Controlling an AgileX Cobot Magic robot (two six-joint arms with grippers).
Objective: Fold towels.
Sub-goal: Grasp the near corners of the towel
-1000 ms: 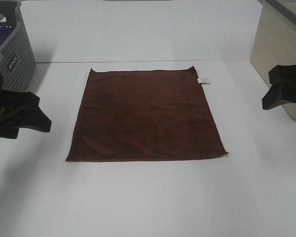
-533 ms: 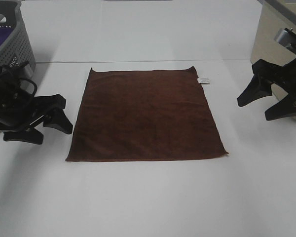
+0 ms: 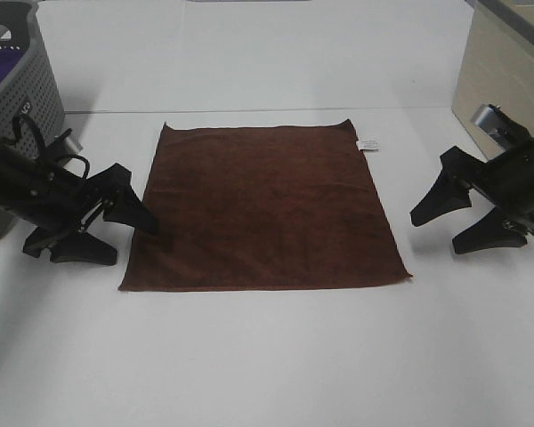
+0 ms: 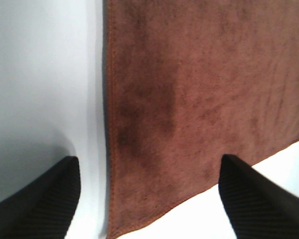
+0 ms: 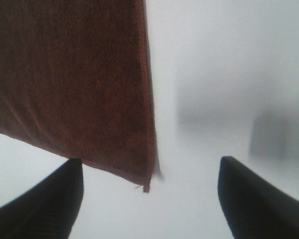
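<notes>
The dark reddish-brown towel (image 3: 265,205) lies flat and spread on the white table, with a small white tag (image 3: 368,144) at its far right corner. My left gripper (image 3: 125,235) is open beside the towel's left edge, near the front left corner. The left wrist view shows its black fingertips (image 4: 40,199) straddling the towel's edge (image 4: 189,99). My right gripper (image 3: 440,227) is open to the right of the towel, apart from its right edge. The right wrist view shows the towel's front right corner (image 5: 79,89) between its fingertips (image 5: 45,196).
A grey perforated basket (image 3: 22,84) holding a purple cloth (image 3: 2,73) stands at the far left. A beige box (image 3: 503,89) stands at the far right. The white table (image 3: 267,356) runs on in front of the towel.
Both arms have moved inward and down toward the towel: the left gripper to its left edge, the right gripper closer to its right edge. The towel has not moved.
</notes>
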